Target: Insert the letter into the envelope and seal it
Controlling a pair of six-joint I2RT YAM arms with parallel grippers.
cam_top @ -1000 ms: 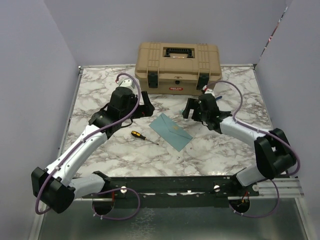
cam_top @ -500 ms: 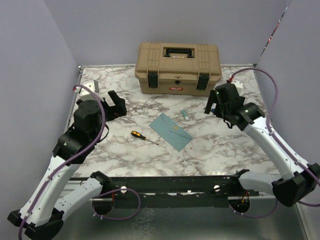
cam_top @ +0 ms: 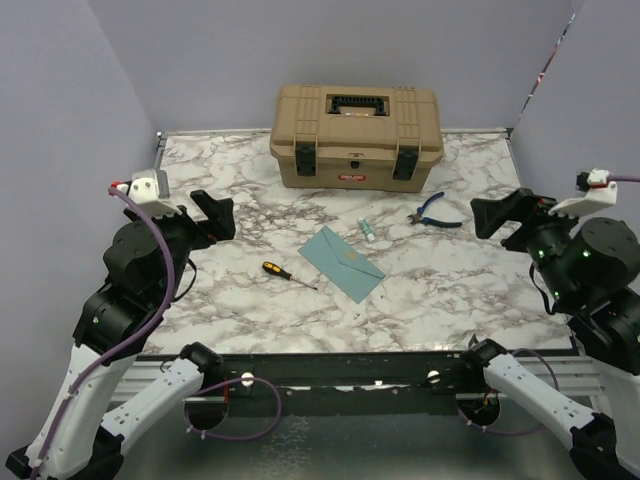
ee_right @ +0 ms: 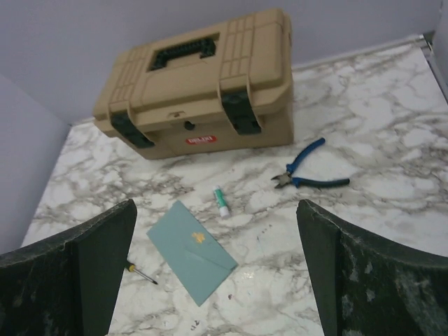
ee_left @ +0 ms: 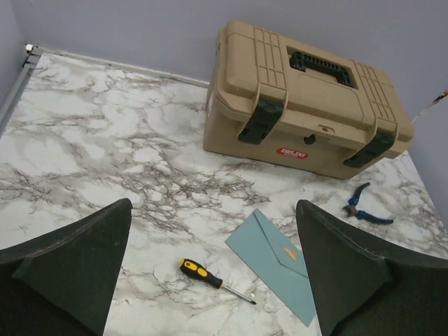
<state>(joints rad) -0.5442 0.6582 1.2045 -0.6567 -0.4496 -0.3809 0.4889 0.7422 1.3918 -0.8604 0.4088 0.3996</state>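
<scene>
The teal envelope (cam_top: 342,262) lies flat in the middle of the marble table (cam_top: 460,290), flap down, with a small gold mark on it. It also shows in the left wrist view (ee_left: 283,262) and the right wrist view (ee_right: 190,250). The cream letter is not in view in any frame. My left gripper (cam_top: 213,213) is open and empty, held high over the left side, well away from the envelope. My right gripper (cam_top: 497,214) is open and empty, held high at the right edge. Both wrist views show wide-apart fingers (ee_left: 77,269) (ee_right: 364,280) with nothing between them.
A tan toolbox (cam_top: 356,135) stands shut at the back centre. A yellow-and-black screwdriver (cam_top: 285,273) lies just left of the envelope. A white and green glue stick (cam_top: 368,230) and blue pliers (cam_top: 436,212) lie behind and right of it.
Both arms have drawn back from the table's middle, outward and upward. The left went to the left side, the right to the right edge, uncovering the glue stick and pliers. The envelope has not moved.
</scene>
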